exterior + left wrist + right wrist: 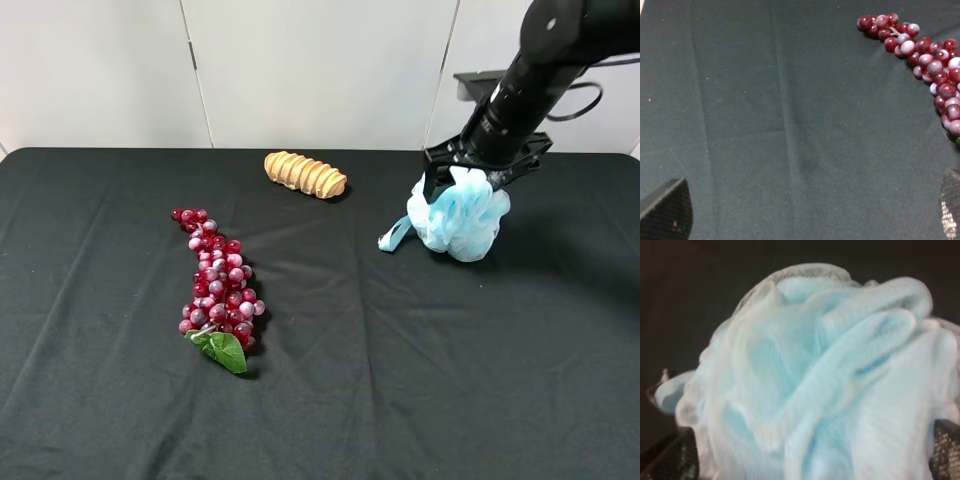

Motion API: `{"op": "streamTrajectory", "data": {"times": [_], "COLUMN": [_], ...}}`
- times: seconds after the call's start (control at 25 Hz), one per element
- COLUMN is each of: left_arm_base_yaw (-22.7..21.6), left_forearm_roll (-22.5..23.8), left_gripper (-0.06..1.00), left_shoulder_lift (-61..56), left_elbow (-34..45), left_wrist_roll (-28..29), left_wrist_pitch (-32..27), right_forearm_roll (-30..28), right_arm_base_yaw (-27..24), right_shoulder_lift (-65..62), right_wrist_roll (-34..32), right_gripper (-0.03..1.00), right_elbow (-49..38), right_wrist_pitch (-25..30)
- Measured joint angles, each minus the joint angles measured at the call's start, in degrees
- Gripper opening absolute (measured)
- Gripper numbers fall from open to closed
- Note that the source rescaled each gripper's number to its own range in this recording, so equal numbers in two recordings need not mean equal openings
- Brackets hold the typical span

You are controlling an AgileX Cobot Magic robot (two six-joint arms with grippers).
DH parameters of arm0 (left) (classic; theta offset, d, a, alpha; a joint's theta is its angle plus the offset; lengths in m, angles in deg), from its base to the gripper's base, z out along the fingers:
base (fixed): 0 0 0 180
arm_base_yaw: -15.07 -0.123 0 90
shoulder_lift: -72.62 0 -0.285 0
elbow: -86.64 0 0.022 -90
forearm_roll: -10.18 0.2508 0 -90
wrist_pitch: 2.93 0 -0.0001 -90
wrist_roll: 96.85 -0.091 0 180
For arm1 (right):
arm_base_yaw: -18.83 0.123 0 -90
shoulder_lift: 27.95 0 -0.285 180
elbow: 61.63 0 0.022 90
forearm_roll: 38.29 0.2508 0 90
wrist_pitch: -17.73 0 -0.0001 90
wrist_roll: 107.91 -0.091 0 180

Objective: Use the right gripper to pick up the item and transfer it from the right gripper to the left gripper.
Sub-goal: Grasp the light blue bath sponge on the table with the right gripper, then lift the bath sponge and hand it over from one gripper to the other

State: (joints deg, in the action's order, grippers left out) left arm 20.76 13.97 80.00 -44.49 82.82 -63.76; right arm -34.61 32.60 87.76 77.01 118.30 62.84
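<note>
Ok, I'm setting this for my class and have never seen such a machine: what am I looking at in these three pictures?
It is a robot with two arms, each ending in a two-fingered gripper. The wide picture is from a camera high above the black table; the other two are from cameras on the arms' wrists. On the table lie a bunch of dark-red grapes, a ribbed tan piece and a fluffy light-blue bath pouf. The right gripper stands open around the pouf, which fills its wrist view; nothing seems held yet. The left gripper is open and empty, high above the table.
</note>
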Motion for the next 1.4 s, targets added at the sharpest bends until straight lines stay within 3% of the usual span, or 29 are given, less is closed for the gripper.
{"op": "streamTrajectory", "data": {"times": [0.28, 0.8, 0.84, 0.88, 0.96, 1.0, 1.4], "left_arm_base_yaw": [0.0, 0.0, 0.0, 0.0, 0.0, 0.0, 0.0], "left_forearm_roll": [0.0, 0.0, 0.0, 0.0, 0.0, 0.0, 0.0], "left_gripper": [0.97, 0.97, 0.97, 0.97, 0.97, 0.97, 0.97], "left_shoulder_lift": [0.0, 0.0, 0.0, 0.0, 0.0, 0.0, 0.0], "left_elbow": [0.0, 0.0, 0.0, 0.0, 0.0, 0.0, 0.0], "left_wrist_roll": [0.0, 0.0, 0.0, 0.0, 0.0, 0.0, 0.0], "left_wrist_pitch": [0.0, 0.0, 0.0, 0.0, 0.0, 0.0, 0.0], "right_forearm_roll": [-2.8, -3.0, -3.0, -3.2, -3.2, -3.2, -3.2], "right_arm_base_yaw": [0.0, 0.0, 0.0, 0.0, 0.0, 0.0, 0.0], "right_shoulder_lift": [5.6, 9.2, 9.2, 9.2, 9.2, 9.2, 7.0], "right_wrist_roll": [0.0, 0.6, 0.7, 0.7, 0.8, 0.9, 0.9], "right_gripper": [1.0, 0.99, 0.9, 0.72, 0.21, 0.12, 0.12], "right_elbow": [0.0, 0.2, 0.2, 0.2, 0.2, 0.2, 0.3], "right_wrist_pitch": [-5.4, -6.6, -6.6, -6.4, -6.0, -5.8, -3.4]}}
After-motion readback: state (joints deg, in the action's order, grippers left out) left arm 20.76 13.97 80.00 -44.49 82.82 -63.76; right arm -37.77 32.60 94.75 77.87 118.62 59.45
